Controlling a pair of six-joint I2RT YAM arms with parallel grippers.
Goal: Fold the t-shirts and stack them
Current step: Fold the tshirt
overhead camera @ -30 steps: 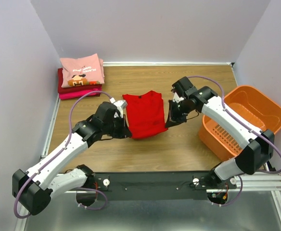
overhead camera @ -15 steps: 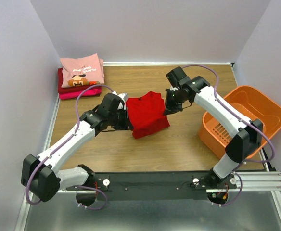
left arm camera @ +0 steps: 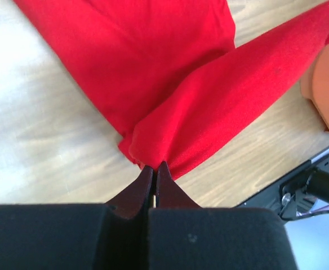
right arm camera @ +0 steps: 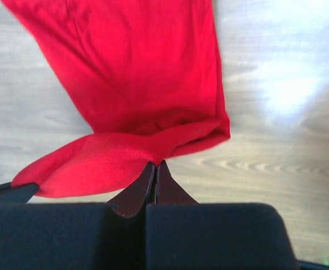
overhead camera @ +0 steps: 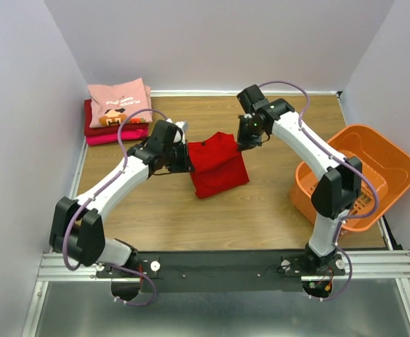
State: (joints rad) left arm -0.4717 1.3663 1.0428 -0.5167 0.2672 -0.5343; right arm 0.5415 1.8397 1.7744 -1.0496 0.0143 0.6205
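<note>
A bright red t-shirt (overhead camera: 217, 168) lies partly folded in the middle of the table. Its near edge is lifted and stretched between my two grippers. My left gripper (overhead camera: 186, 156) is shut on its left corner, seen in the left wrist view (left arm camera: 154, 165) pinching red cloth (left arm camera: 170, 95). My right gripper (overhead camera: 241, 142) is shut on the right corner, seen in the right wrist view (right arm camera: 154, 163) pinching the same shirt (right arm camera: 142, 73). A stack of folded shirts sits at the back left: a pink one with a print (overhead camera: 119, 102) on top, dark red and magenta ones (overhead camera: 114, 133) under it.
An orange plastic basket (overhead camera: 363, 175) stands at the right edge of the wooden table (overhead camera: 191, 217). Walls close the table on the left, the back and the right. The black rail with the arm bases (overhead camera: 219, 267) runs along the near edge.
Both grippers have moved away from me, carrying the held edge of the red t-shirt. The shirt has bunched from a flat rectangle into a folded, slanted shape.
</note>
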